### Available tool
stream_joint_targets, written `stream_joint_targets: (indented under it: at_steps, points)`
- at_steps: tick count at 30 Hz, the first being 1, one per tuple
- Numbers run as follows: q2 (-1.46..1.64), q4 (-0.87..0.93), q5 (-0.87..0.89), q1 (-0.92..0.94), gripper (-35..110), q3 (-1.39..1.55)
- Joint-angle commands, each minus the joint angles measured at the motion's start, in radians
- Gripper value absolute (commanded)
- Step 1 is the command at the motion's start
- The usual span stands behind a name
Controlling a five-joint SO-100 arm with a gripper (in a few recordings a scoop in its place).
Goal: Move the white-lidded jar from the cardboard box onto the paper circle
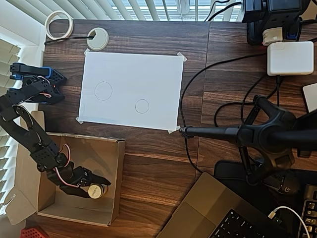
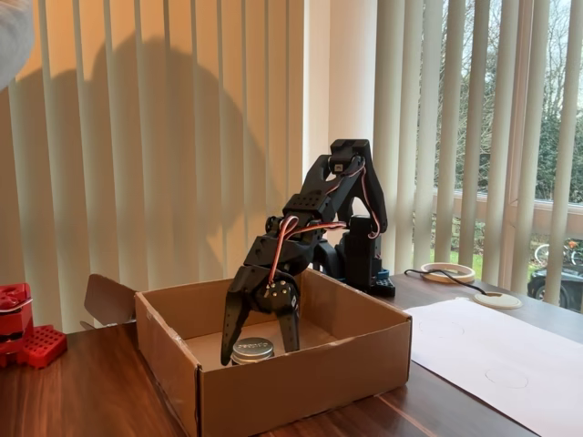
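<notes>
Jar [image 2: 252,350] between spread gripper [image 2: 260,349] fingers

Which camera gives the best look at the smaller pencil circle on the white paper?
The overhead view: the smaller pencil-drawn circle appears round and unobstructed there. The fixed view shows it as a faint flattened outline.

Gripper [image 1: 99,186] sat inside cardboard box [image 1: 118,178], open fingers straddling white-lidded jar [image 1: 95,191]; paper circle [image 1: 142,106] lay well apart.
</notes>
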Motion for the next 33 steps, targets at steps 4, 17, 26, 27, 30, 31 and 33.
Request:
stream_joint_targets:
  at_steps: [4, 17, 26, 27, 30, 31, 33]
  points:
    - [0.080, -0.018, -0.011, 0.015, 39, -0.032]
    - [0.087, -0.048, -0.002, 0.018, 24, -0.038]
    - [0.097, -0.048, -0.003, 0.018, 14, -0.023]
    - [0.100, -0.048, -0.003, 0.018, 14, -0.021]
    - [0.109, -0.048, -0.005, 0.017, 13, -0.020]
    - [0.117, -0.048, -0.003, 0.017, 13, -0.018]
    - [0.141, -0.049, -0.003, 0.015, 13, -0.011]
